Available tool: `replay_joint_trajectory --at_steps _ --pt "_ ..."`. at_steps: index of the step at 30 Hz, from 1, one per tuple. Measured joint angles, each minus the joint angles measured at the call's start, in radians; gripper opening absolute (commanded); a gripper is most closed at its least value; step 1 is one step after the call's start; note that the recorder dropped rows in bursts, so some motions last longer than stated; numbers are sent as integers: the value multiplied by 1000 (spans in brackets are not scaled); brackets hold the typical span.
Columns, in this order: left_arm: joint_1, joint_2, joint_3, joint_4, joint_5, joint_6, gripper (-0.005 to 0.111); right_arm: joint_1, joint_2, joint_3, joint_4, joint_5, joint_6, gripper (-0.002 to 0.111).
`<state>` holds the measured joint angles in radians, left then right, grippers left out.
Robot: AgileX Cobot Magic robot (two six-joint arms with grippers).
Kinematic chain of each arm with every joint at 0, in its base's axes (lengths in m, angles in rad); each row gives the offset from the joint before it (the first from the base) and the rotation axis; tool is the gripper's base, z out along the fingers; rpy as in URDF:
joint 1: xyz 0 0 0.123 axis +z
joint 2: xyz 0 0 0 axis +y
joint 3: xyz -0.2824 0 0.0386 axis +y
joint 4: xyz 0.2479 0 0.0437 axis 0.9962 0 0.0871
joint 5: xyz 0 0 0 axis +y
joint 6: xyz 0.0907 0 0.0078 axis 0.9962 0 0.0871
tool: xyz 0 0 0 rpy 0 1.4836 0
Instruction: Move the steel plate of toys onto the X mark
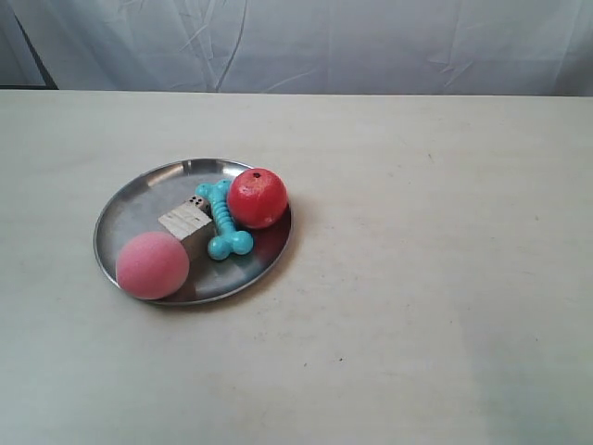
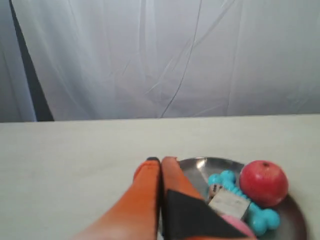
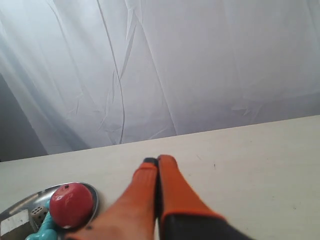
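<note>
The steel plate (image 1: 130,209) lies on the table, left of centre in the exterior view. It holds the fuzzy pink ball (image 1: 152,265), the red ball (image 1: 258,197), the turquoise bone (image 1: 222,221), the wooden block (image 1: 185,222) and the white die (image 1: 196,201). No arm shows in the exterior view. My left gripper (image 2: 161,160) is shut and empty, its tips high up and short of the plate. My right gripper (image 3: 158,160) is shut and empty over bare table, apart from the plate (image 3: 30,196). I cannot make out the X mark.
The pale table (image 1: 435,278) runs wide to the right of and in front of the plate. A white curtain (image 1: 371,42) hangs behind its far edge. A faint speck (image 1: 429,157) and a dark dot (image 1: 341,359) mark the tabletop, too small to read.
</note>
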<state>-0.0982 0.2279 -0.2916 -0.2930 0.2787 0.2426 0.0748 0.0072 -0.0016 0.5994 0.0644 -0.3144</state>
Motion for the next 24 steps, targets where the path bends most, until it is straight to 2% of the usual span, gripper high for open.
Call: replay_joint_trajectory --at_steps 5,14,24 --pt "0 0 103 100 -25 -28 0 0 0 0 0 0 0 -1" --pt "0 -32 271 194 -99 -127 0 0 0 0 0 0 0 -1" --pt "0 -204 287 233 -49 -189 0 0 0 0 2 2 2 -1"
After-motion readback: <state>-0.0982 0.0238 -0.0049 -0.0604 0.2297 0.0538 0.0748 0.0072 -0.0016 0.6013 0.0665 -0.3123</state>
